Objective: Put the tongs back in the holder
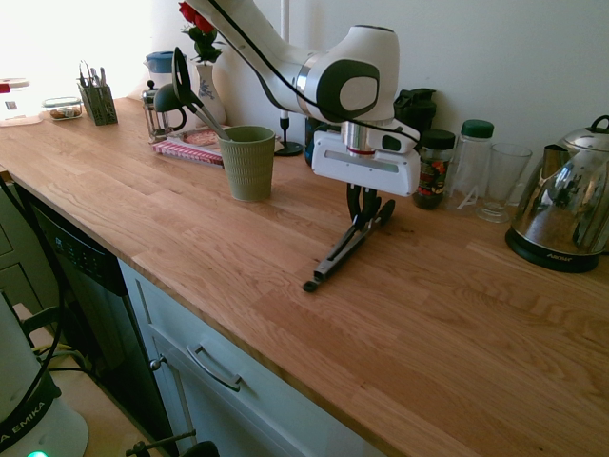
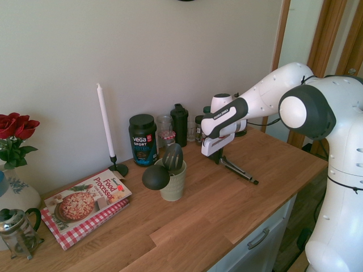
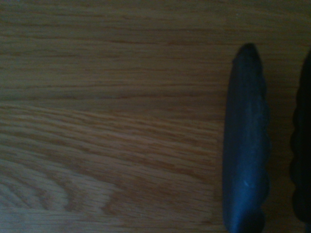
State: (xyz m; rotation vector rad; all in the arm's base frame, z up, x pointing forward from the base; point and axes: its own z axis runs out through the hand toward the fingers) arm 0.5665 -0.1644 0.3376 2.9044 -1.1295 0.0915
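My end effector point(image 1: 366, 208) is pinched shut on the tongs' point(image 1: 344, 249) black tips, straight below me, their knob end resting on the desk point(image 1: 428, 324); the holder point(image 1: 247, 163) stands well off to the side.

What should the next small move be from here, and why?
Probably lift straight up. The gripper looks closed on the black-tipped end of the tongs, whose knob end rests on the wooden counter; the green holder stands off to the side.
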